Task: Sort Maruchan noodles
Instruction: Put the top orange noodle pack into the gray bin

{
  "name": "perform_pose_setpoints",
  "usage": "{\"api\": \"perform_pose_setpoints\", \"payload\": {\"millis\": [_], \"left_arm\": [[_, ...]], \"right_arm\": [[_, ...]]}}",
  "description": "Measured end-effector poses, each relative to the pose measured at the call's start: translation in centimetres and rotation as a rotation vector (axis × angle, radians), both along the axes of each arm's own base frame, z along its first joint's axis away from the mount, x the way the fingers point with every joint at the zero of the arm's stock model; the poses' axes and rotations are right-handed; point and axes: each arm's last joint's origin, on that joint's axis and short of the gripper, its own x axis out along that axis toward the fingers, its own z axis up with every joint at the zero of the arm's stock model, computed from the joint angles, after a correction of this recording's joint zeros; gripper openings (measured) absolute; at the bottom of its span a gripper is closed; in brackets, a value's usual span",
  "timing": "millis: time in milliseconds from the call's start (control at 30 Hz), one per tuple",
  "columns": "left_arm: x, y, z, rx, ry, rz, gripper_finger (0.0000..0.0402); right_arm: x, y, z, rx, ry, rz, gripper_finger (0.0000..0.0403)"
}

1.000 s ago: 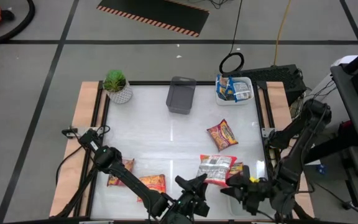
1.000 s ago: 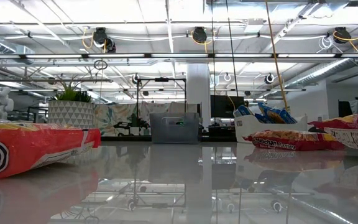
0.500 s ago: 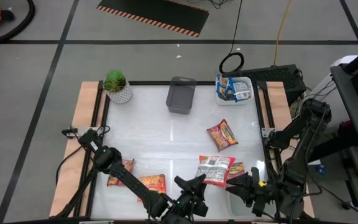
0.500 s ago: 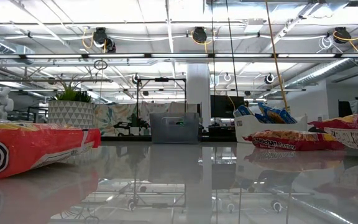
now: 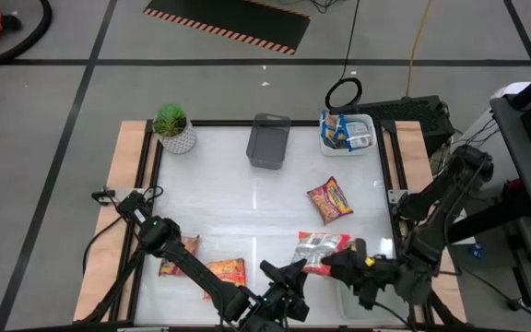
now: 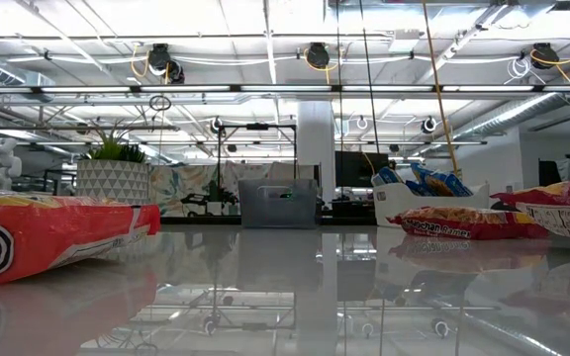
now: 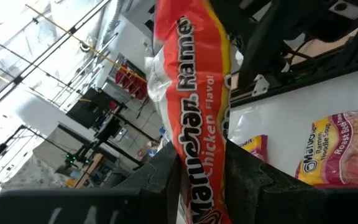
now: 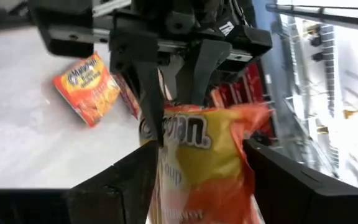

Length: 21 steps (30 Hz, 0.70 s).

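- Front edge of the table, high view: the left gripper [image 5: 293, 275] and right gripper [image 5: 339, 265] meet nose to nose at a white-and-red packet [image 5: 317, 245]. Loose packets lie front-left [image 5: 226, 271] and mid-table [image 5: 329, 199]. The white tray [image 5: 370, 121] at the back holds blue ones and the grey tray [image 5: 267, 143] looks bare. The white-and-red packet is the one being handled.
- Low view: neither gripper shows. A red packet [image 6: 47, 237] lies close on the left and the white tray [image 6: 394, 210] stands far right. Nothing here bears on the handover.
- Left wrist view: the left gripper [image 7: 207, 177] is pinched narrow on an orange-and-yellow chicken packet [image 7: 194, 118], held on edge above the table.
- Right wrist view: the right gripper [image 8: 207, 180] stands wide, one finger at each side edge of that same packet [image 8: 197, 155], with no visible pinch.
- Risk, judged: if the left lets go before the right has closed, the packet drops.
- Risk: the right's fingers sit on the packet's edges rather than its faces. The glossy film may buckle or slide out when squeezed.
- Risk: both grippers are crowded together, so either one pulling early could tear the wrapper.
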Motion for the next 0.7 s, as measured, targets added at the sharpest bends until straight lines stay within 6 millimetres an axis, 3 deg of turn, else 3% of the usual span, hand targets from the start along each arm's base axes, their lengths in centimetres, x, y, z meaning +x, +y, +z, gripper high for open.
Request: {"api": "perform_pose_setpoints", "payload": {"millis": [200, 467, 700], "left_arm": [[0.1, 0.1, -0.1, 0.015, 0.026, -0.019, 0.0097], [0.1, 0.2, -0.3, 0.025, 0.044, -0.018, 0.0097], [0.1, 0.2, -0.3, 0.008, 0.032, -0.025, 0.0097]], "right_arm": [[1.5, -1.4, -0.7, 0.018, 0.076, 0.018, 0.0226], [1.3, -1.5, -1.0, 0.08, 0.103, 0.004, 0.0224], [1.3, -1.9, -1.6, 0.132, 0.143, -0.044, 0.0173]]}}
